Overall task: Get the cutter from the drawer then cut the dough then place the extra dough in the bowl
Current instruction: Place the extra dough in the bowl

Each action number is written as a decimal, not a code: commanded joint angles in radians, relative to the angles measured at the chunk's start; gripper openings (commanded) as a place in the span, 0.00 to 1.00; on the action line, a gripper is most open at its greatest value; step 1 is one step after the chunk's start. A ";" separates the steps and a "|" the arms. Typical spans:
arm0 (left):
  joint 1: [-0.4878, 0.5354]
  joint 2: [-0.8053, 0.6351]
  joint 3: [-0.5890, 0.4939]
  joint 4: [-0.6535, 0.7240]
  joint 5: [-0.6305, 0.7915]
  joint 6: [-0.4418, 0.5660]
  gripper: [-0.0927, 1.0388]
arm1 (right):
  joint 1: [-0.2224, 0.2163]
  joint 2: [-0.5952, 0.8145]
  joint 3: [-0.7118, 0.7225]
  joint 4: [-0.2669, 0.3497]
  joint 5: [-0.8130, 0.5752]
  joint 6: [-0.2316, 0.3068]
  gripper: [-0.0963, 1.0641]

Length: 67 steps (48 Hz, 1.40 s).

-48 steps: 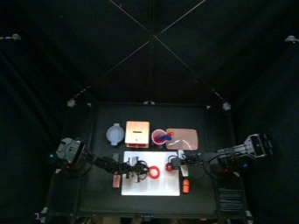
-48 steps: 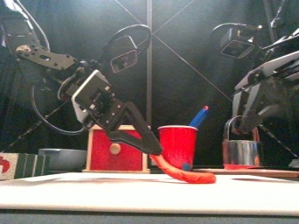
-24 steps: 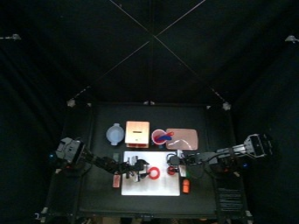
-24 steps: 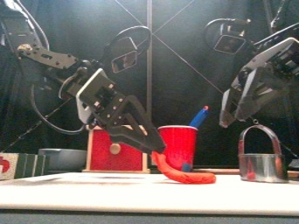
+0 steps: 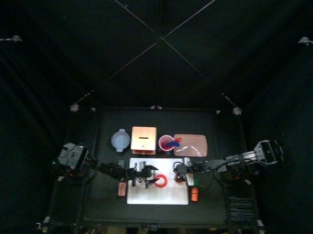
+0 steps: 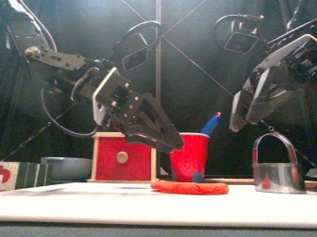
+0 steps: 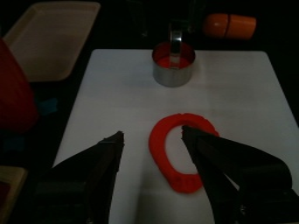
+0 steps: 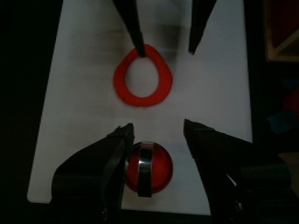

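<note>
Drops the dough ring (image 6: 190, 187) flat onto the board (image 7: 233, 105).
Leaves the left gripper (image 7: 152, 138) wide open over it, the right gripper (image 8: 158, 128) open above the cutter (image 6: 279, 176); probably means regrasping before the bowl (image 5: 119, 140).

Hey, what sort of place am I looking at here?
Probably a robotics test booth staged as a toy kitchen: black curtains enclose a small table, a left arm and right arm hang over a white cutting board, with a red dough ring and metal cutter.
</note>
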 commanded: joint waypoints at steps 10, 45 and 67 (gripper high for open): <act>0.055 0.009 -0.052 0.002 0.140 -0.003 0.88 | -0.005 -0.009 -0.021 -0.009 -0.003 -0.002 0.81; -0.020 -0.015 -0.092 0.121 0.285 -0.005 0.67 | -0.014 -0.008 -0.023 -0.015 -0.003 0.002 0.81; 0.049 -0.181 -0.031 0.155 0.204 0.005 0.56 | -0.023 -0.008 -0.017 -0.011 0.003 0.002 0.81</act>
